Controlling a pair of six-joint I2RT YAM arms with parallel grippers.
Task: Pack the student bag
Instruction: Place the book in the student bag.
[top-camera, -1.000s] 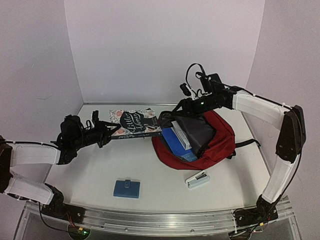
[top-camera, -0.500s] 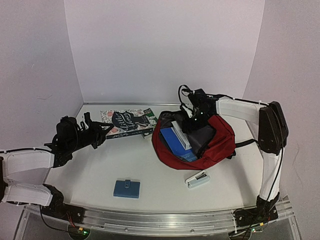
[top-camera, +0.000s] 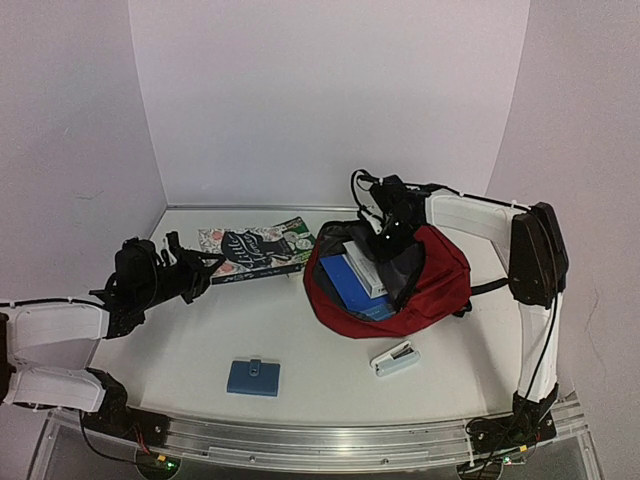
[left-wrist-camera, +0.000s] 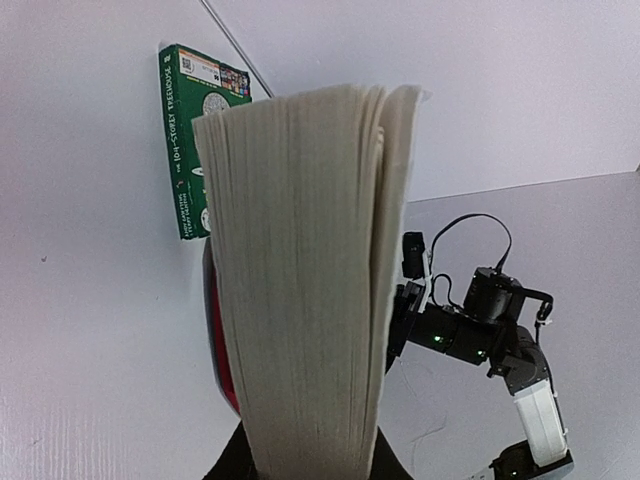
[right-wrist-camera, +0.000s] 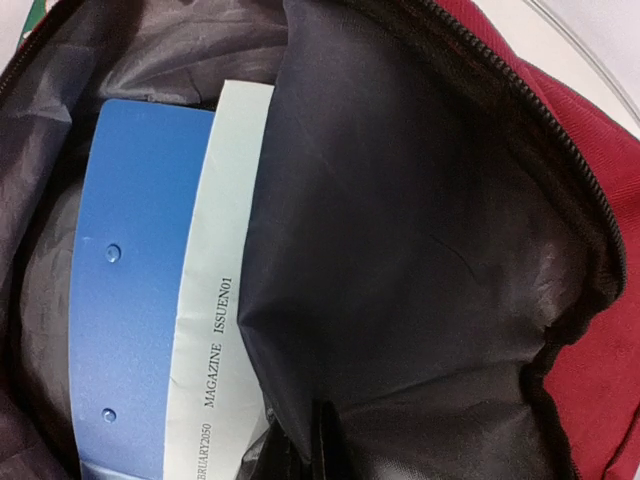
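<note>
left end effector (top-camera: 200, 266): gripping book (top-camera: 258, 249) | right end effector (top-camera: 384, 238): clenched, seemingly pinching student bag (top-camera: 440, 285) lining

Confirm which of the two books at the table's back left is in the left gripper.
The floral-covered book with the dark oval, clamped by the left gripper. The green book lies free beside it.

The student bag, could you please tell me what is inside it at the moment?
Inside the student bag lie a blue folder and, beside it, a pale magazine. A fold of dark lining covers the rest, so anything beneath it cannot be seen.
</note>
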